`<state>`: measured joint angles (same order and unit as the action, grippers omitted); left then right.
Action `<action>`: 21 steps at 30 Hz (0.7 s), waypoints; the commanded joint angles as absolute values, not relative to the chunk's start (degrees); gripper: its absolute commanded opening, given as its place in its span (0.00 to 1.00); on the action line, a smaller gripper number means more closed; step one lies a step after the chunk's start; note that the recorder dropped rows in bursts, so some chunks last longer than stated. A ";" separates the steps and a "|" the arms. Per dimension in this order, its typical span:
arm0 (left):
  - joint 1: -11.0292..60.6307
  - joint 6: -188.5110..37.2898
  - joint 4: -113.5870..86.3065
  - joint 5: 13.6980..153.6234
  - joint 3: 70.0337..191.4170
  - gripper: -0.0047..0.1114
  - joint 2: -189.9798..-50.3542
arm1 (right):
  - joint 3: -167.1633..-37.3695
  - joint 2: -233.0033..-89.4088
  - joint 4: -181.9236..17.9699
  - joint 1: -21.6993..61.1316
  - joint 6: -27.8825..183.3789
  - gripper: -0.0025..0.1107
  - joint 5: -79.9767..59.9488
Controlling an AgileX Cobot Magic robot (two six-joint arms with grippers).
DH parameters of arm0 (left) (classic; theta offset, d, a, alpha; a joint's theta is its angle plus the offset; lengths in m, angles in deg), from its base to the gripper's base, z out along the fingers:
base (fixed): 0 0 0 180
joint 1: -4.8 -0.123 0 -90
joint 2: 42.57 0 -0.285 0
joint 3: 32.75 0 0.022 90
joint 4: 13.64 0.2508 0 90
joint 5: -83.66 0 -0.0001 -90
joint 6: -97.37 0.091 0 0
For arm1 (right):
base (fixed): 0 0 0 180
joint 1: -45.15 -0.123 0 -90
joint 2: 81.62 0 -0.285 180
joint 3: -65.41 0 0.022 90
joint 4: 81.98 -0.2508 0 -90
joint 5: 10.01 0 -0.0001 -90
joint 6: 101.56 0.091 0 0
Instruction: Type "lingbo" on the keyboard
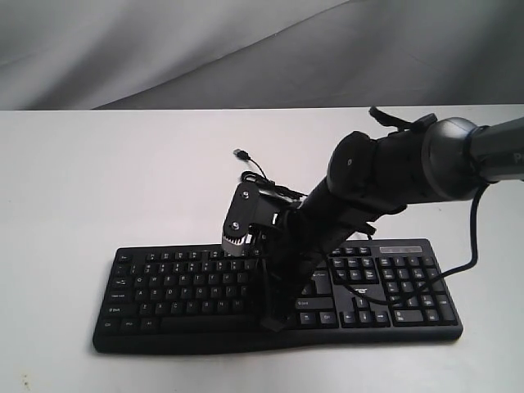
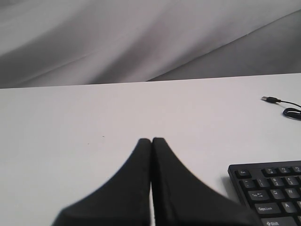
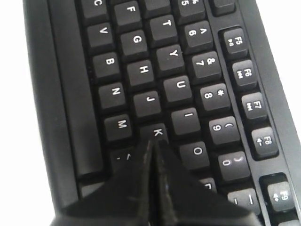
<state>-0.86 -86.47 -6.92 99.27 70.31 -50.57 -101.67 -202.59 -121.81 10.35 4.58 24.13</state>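
One keyboard (image 1: 180, 286) beneath the right claw (image 3: 153, 140), tips at K key (image 3: 158, 132).

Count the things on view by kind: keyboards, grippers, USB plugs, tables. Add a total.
Keyboards: 1, the black keyboard
Grippers: 2, the left gripper and the right gripper
USB plugs: 1, the USB plug
Tables: 1, the white table
Total: 5

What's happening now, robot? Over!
Right fingers shut, tips at K key. Left fingers shut over white table. Wide black plastic keyboard lies flat; thin black cable behind it.
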 commanded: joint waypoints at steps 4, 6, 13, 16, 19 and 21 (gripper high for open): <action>-0.92 -86.60 -6.93 98.76 70.03 0.04 -50.35 | -101.45 -202.84 -121.55 10.33 3.98 0.02 23.84; -0.92 -86.60 -6.93 98.76 70.03 0.04 -50.35 | -101.45 -201.41 -121.55 10.33 3.98 0.02 23.84; -0.92 -86.60 -6.93 98.76 70.03 0.04 -50.35 | -103.26 -200.77 -122.08 9.72 3.98 0.02 22.15; -0.92 -86.60 -6.93 98.76 70.03 0.04 -50.35 | -105.27 -201.74 -122.15 9.26 3.98 0.02 22.45; -0.92 -86.60 -6.93 98.76 70.03 0.04 -50.35 | -105.48 -202.48 -122.87 9.17 2.53 0.02 21.43; -0.92 -86.60 -6.93 98.76 70.03 0.04 -50.35 | -105.48 -203.00 -123.77 9.17 1.77 0.02 20.99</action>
